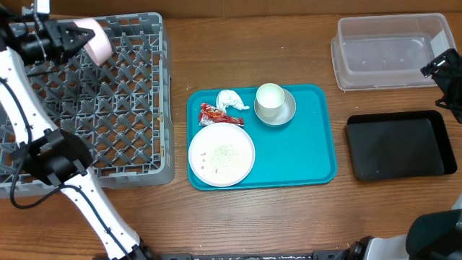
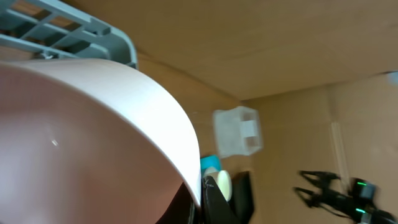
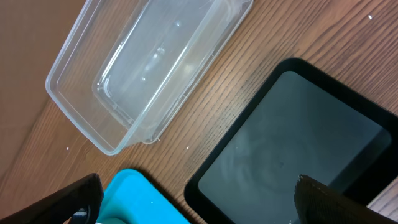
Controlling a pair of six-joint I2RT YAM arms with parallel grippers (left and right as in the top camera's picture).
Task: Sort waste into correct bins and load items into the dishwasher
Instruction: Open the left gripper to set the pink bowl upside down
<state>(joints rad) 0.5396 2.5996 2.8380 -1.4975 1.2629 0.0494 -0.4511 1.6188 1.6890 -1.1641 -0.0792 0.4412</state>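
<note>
Left claw [image 1: 78, 36]: clamped on bowl [image 1: 99, 45] at rack's [image 1: 130, 108] far edge.
Right claw [image 3: 198, 202]: spread wide, empty, near table's [image 1: 289, 217] right edge.

The bowl [image 2: 81, 143] clamped at the left fingers [image 2: 217, 200] is smooth and pale with a soft satin sheen; whether it is ceramic or plastic cannot be told. Beyond those fingers the rack [image 2: 93, 28] is matt grey moulded plastic. Below the matt black right fingers [image 3: 348, 202], the table [image 3: 236, 81] is brown wood with fine visible grain, the tub [image 3: 81, 106] is clear, lightly glossy plastic, the black tray [image 3: 298, 143] is smooth plastic with a dull, smudged shine, and the teal tray [image 3: 140, 199] looks like matt plastic.
</note>
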